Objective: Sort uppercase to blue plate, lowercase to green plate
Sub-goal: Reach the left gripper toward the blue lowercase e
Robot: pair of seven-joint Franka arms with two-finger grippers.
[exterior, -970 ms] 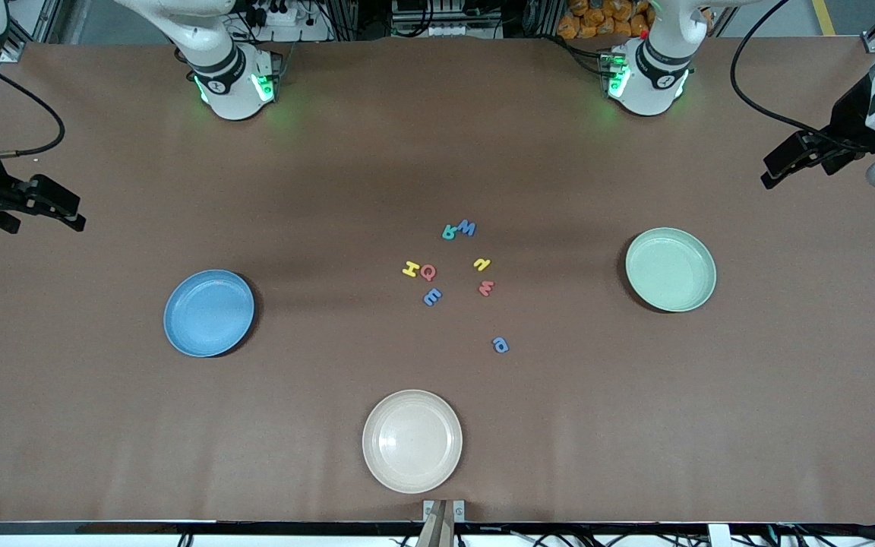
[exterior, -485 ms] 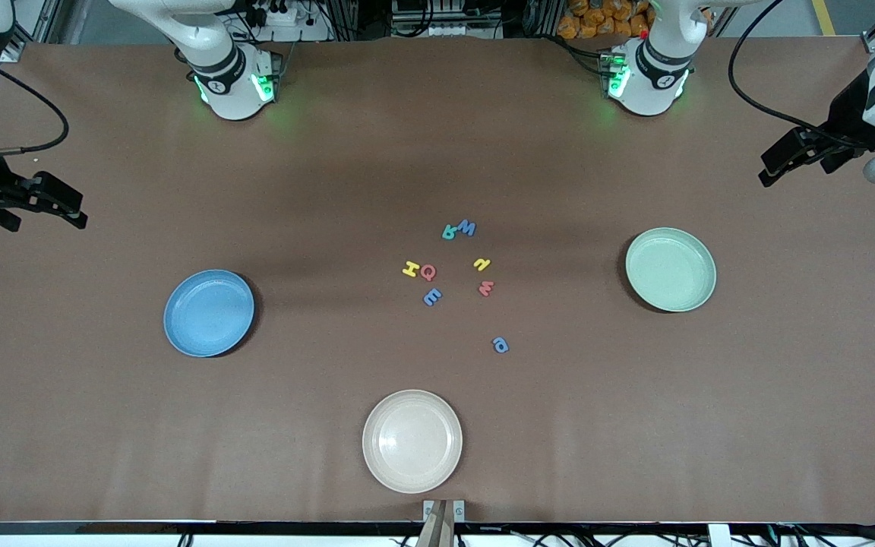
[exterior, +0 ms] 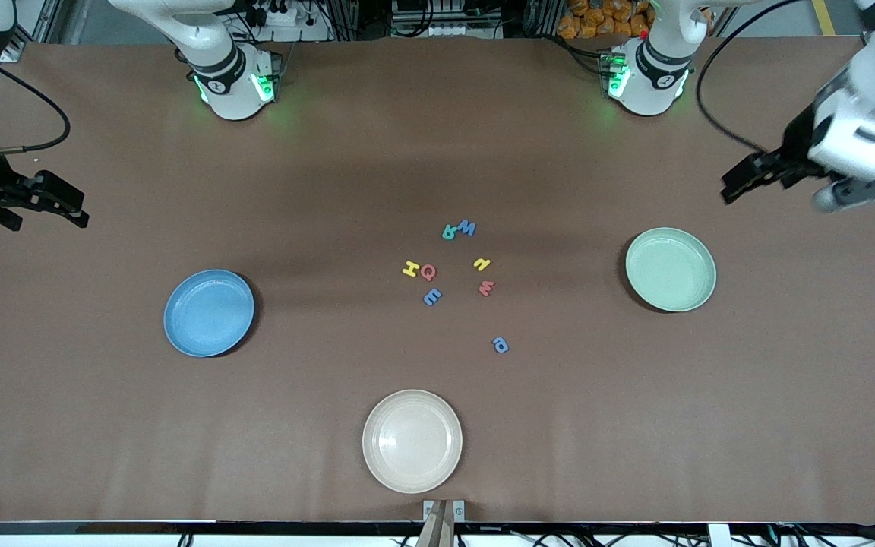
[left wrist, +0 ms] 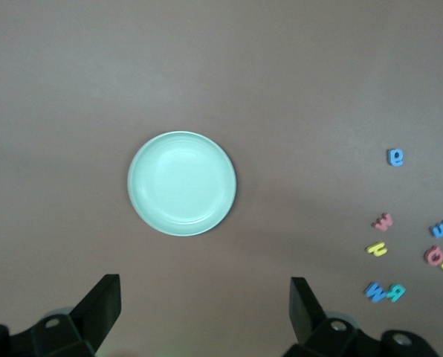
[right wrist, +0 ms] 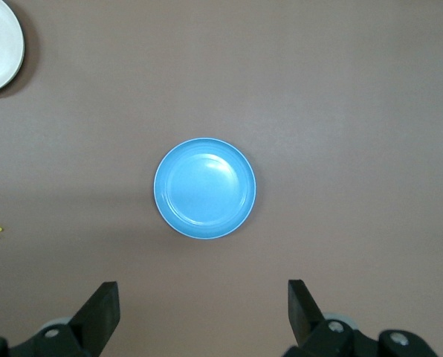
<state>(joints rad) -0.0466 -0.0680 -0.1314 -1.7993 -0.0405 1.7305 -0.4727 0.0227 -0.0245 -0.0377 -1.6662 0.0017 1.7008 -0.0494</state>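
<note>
Since the earlier frame, only the left gripper [exterior: 734, 184] has been shifted inward, above bare brown table [exterior: 437, 137] beside the pale mint green plate [exterior: 671, 270]; its fingers are spread wide, empty. Eight tiny foam letters [exterior: 453, 277] lie clustered mid-table, between that plate and the solid blue plate [exterior: 209, 312]. The right gripper [exterior: 73, 213] waits, open, over its table end.

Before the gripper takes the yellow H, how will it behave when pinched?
The yellow H looks like thin flat foam, so probably light and squashy. It touches the red Q, which may shift too. Lying flat, it should not roll.
</note>
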